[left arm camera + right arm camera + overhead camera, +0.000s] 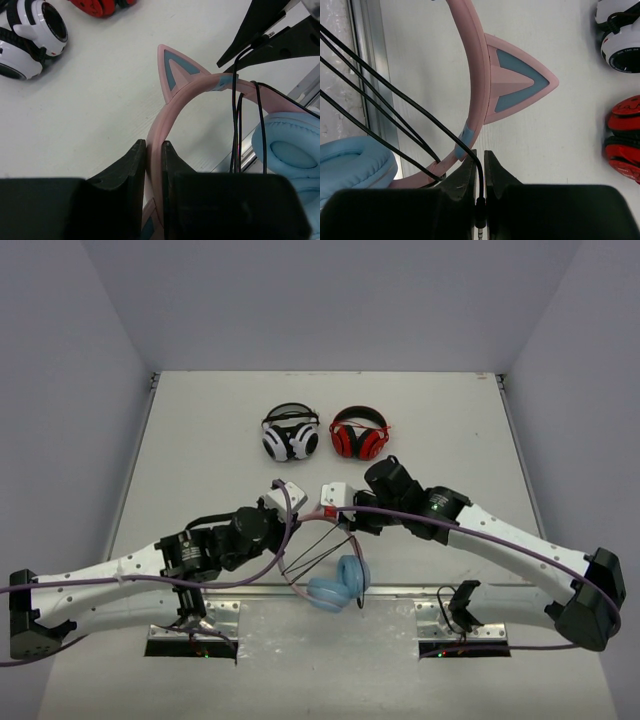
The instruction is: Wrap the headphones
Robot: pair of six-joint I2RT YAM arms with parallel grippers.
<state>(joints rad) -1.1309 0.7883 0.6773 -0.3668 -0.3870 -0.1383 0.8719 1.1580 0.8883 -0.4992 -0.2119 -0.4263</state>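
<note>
Two robot arms meet over the near edge of a pale counter (200,440), holding pink cat-eared headphones (340,585) btw. them.

L hand (154,147): fingers shut tight on the pink band (479,60), just below one cat ear (175,72).

R hand (479,157): fingers pinched on the thin black cable (234,125) right above its plug (479,227), close beside the band.

The light blue cups (290,150) hang low toward the metal rail at the counter's near edge. They look lifted, but whether they touch anything can't be told. Several cable strands run taut from the cups' side up to the band and cross it near a blue patch.

A white pair (290,435) and a red pair (359,434) sit side by side at the far end, well apart from the arms.

Step in hand, as a judgement: winding the cable round the band, prob. in its late turns, since the R hand is already at the plug end w/ little slack left.

Next move likely calls for the R hand to carry the plug round the band once more, or tuck it under a strand. The L hand should hold the band firm and level while tension stays on the cable, so the earlier turns don't slip loose.
</note>
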